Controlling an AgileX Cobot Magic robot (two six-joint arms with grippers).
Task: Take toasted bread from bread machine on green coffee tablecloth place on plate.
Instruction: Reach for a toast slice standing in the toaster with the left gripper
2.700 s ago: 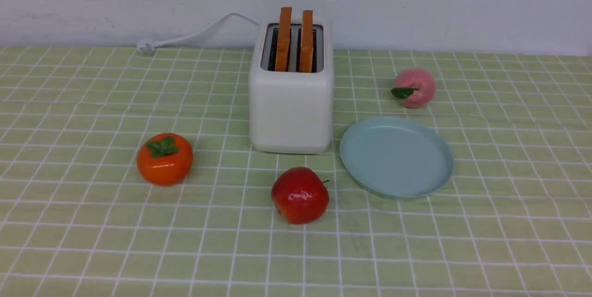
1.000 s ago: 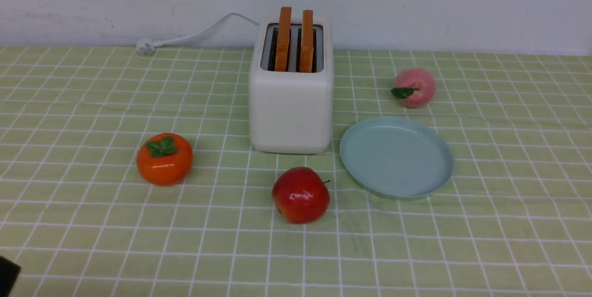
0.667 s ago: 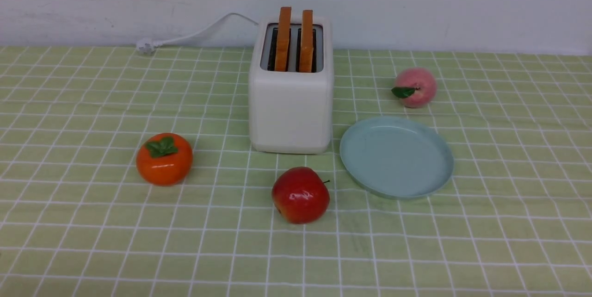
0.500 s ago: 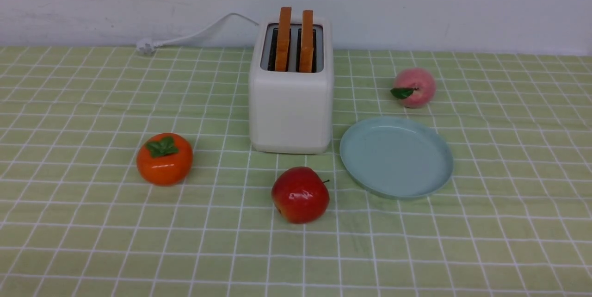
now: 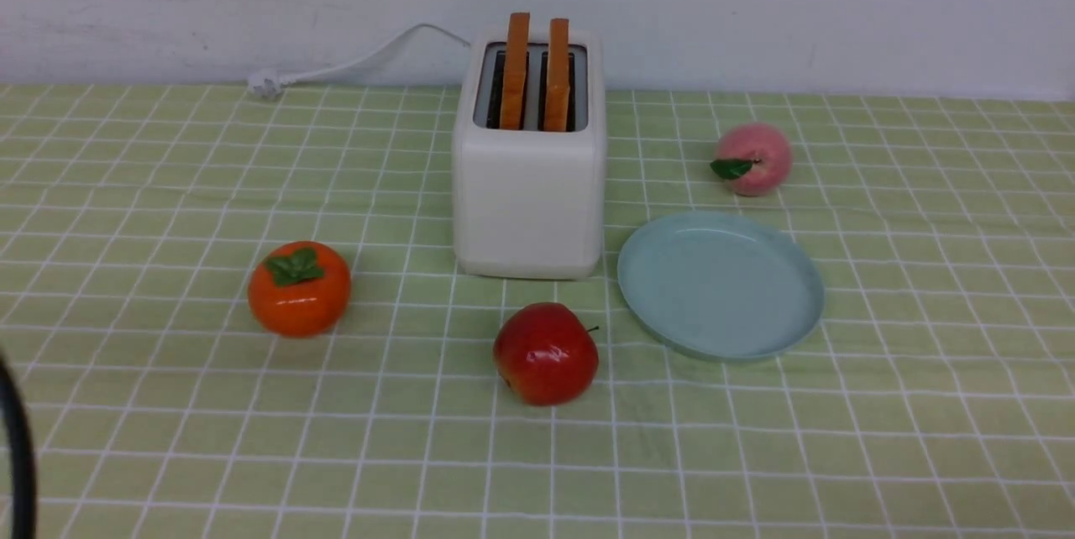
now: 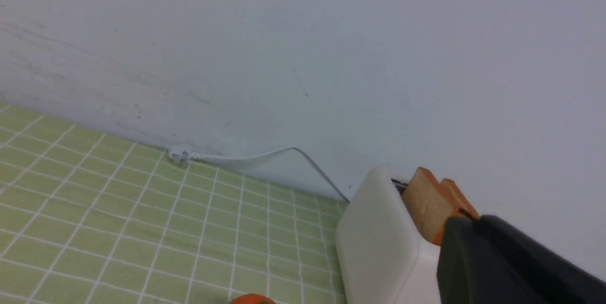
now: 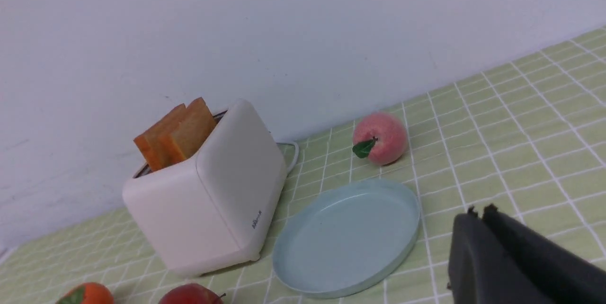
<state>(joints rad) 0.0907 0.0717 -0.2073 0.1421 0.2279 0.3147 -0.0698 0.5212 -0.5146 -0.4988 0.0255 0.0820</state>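
Jaws shut; toasted bread (image 5: 515, 73) unmoved, dark cable (image 5: 20, 447) appears.

The left gripper (image 6: 473, 222) shows in its own wrist camera as a dark, matte wedge rising from a lower corner of that picture. Its two fingers (image 6: 457, 256) lie flat against each other, jaws pressed together with no gap, gripping nothing. The right gripper (image 7: 479, 213) looks much the same from its wrist camera: two black fingers (image 7: 466, 256) side by side, a thin seam between them, small nubs at the tips, jaws closed and empty. Both grippers are held up in the air, pointing forward. In the front view only a thin dark curved strip (image 5: 15, 447) appears at the left edge, on the left arm's side; which part it is cannot be told.
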